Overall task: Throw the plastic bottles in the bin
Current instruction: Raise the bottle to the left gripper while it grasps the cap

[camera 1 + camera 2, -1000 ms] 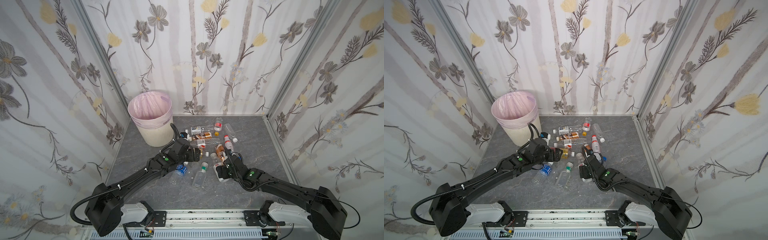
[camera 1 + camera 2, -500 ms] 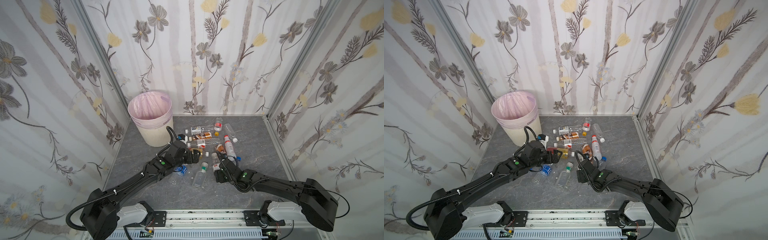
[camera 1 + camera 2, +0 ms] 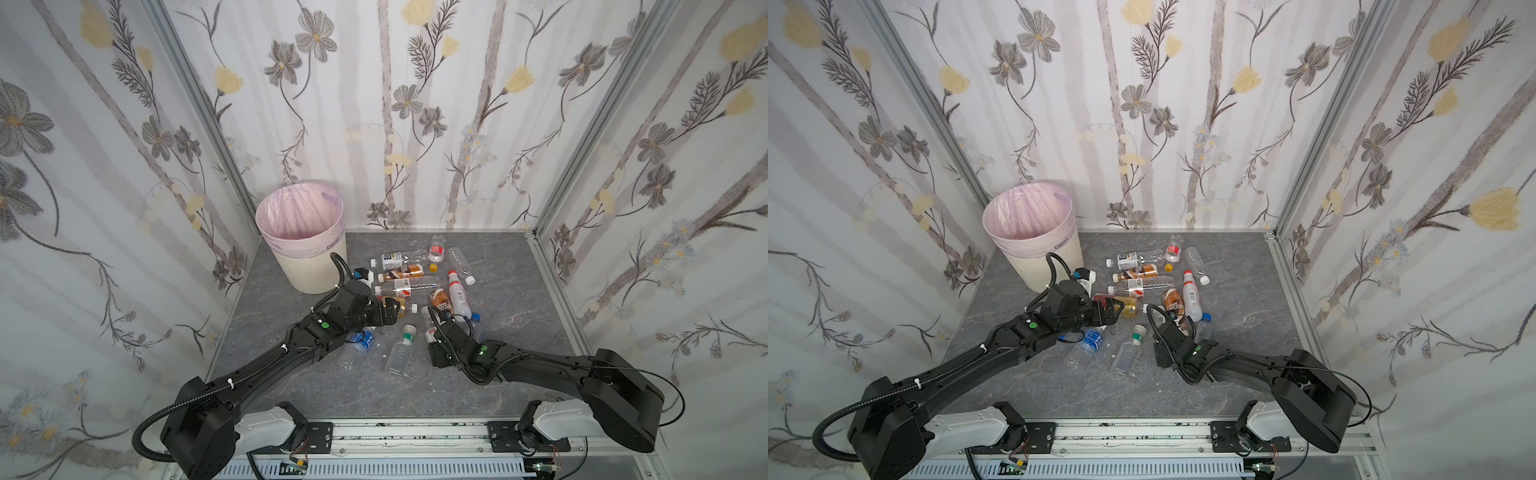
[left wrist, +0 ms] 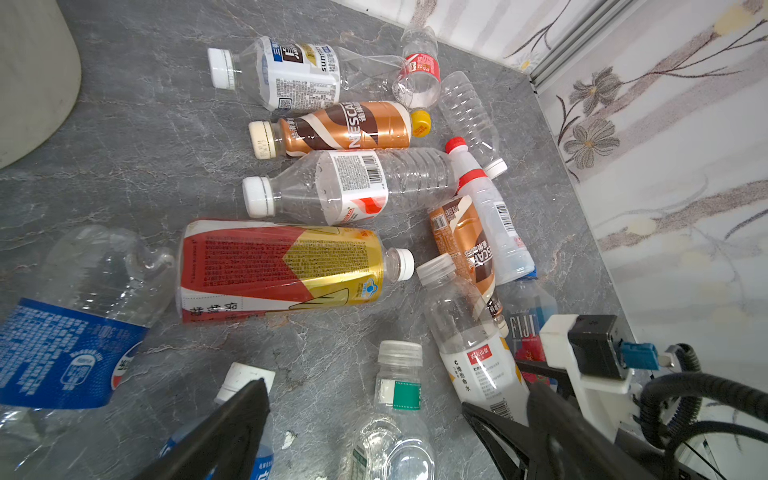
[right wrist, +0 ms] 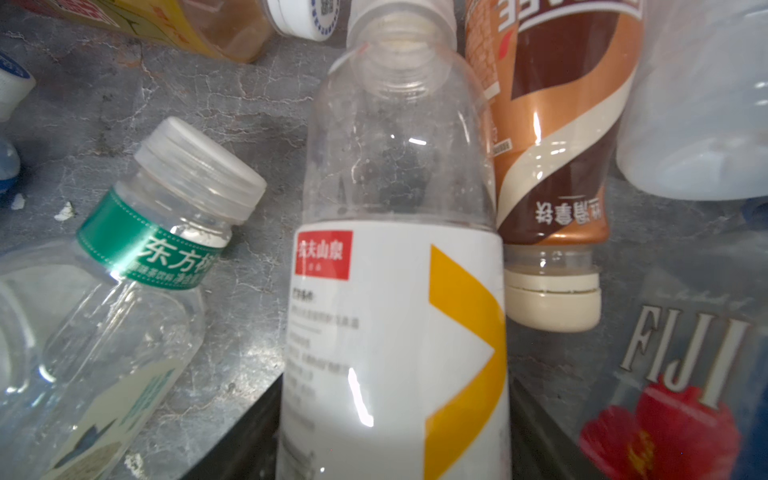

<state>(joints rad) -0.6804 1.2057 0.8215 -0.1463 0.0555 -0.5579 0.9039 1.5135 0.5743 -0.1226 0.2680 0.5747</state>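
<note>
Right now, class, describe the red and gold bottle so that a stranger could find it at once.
Find the bin in the back left corner of the grey floor. To its right four bottles lie side by side in a row; take the frontmost. Alone in that row, the red and gold bottle points its white cap away from the bin.

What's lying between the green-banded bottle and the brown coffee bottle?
A clear bottle with a white-and-yellow label, seen in the right wrist view, right beside the brown coffee bottle.

Glossy clear plastic bottles (image 4: pixel 345 187); matt veined stone-look table (image 4: pixel 145 145); matt cream plastic bin (image 3: pixel 309 270)
</note>
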